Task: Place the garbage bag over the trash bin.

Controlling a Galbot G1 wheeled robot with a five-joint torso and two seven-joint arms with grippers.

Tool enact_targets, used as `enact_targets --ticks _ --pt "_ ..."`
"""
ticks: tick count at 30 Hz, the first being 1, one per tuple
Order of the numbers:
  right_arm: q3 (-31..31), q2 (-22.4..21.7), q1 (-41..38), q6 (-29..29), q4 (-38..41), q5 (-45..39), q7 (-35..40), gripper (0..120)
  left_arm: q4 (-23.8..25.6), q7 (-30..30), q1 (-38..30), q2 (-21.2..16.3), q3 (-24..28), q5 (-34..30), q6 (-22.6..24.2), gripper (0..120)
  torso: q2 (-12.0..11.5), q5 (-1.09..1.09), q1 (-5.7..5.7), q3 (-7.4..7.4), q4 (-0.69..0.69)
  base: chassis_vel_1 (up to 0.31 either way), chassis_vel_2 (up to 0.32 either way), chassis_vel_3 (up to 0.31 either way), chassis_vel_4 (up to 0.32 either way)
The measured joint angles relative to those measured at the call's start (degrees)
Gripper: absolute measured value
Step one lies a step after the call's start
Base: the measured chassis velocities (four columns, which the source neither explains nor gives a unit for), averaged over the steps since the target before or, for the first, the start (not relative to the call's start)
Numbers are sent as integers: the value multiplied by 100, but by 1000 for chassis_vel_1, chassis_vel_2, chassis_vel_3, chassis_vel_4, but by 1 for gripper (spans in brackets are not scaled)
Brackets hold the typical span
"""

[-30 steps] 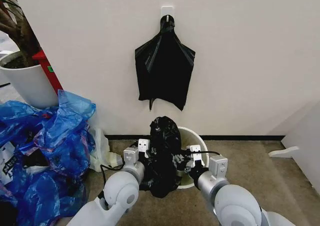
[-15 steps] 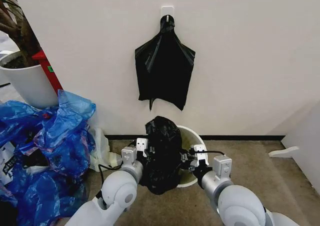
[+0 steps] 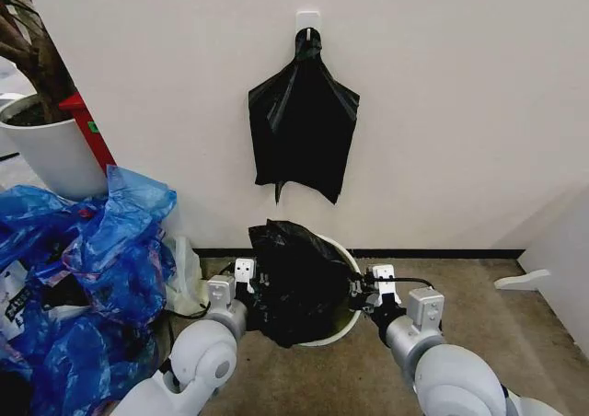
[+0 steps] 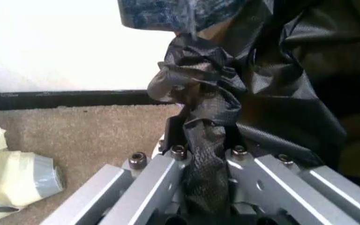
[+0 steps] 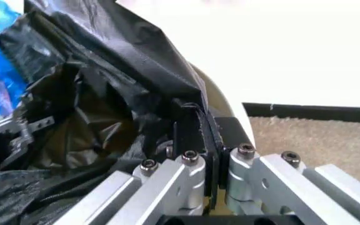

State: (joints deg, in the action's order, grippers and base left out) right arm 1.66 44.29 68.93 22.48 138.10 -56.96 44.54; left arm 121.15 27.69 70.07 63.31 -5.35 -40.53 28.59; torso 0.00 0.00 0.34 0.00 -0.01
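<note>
While I watch, garbage bag (image 3: 296, 278) drapes over trash bin (image 3: 342, 318) | left gripper (image 3: 247, 283) clamps bag's left edge | right gripper (image 3: 361, 292) pinches its right edge.

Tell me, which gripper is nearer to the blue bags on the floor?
The left gripper. It holds the garbage bag on the side of the blue bags; the right gripper holds it across the trash bin, farther away.

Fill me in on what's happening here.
The robot is fitting a black garbage bag over a white trash bin on the floor by the wall. The left gripper and right gripper each pinch one side of the bag, holding it spread across the bin's mouth.
</note>
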Motion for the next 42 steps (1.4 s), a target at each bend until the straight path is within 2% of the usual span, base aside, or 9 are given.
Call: enact_targets --ticks 5,11,22,25,26,27,31,35,42 --pt "8 -35 -4 56 90 1 61 0 70 0 -25 33 21 -7 -1 2 0 0 0 0 0 0 0 0 0" --pt "132 -41 223 78 433 183 -177 27 55 8 -171 28 95 74 2 2 0 1 0 0 -1 0 0 0 0" --pt "118 -246 394 33 527 483 -759 62 -108 -77 -367 16 224 364 -23 2 0 0 0 0 -1 0 0 0 0" --pt "165 -271 152 25 528 611 -1042 74 -169 -130 -410 23 277 488 -41 2 0 0 0 0 -2 0 0 0 0" --pt "229 -272 -125 27 528 548 -1116 83 -191 -147 -423 23 310 526 -43 2 0 0 0 0 0 0 0 0 0" --pt "229 -272 -125 27 528 548 -1116 83 -191 -147 -423 23 310 526 -43 2 0 0 0 0 0 0 0 0 0" --pt "446 -143 -881 117 429 112 -1115 97 -196 -168 -427 21 356 550 -45 2 0 -1 0 0 1 0 0 0 0" --pt "565 17 -1242 199 156 -254 -982 100 -159 -173 -416 1 350 552 -46 2 0 0 0 1 1 0 0 0 0" --pt "607 139 -1287 256 -121 -390 -868 100 -102 -235 -385 -27 309 594 -54 2 0 0 0 1 -1 0 0 0 0"
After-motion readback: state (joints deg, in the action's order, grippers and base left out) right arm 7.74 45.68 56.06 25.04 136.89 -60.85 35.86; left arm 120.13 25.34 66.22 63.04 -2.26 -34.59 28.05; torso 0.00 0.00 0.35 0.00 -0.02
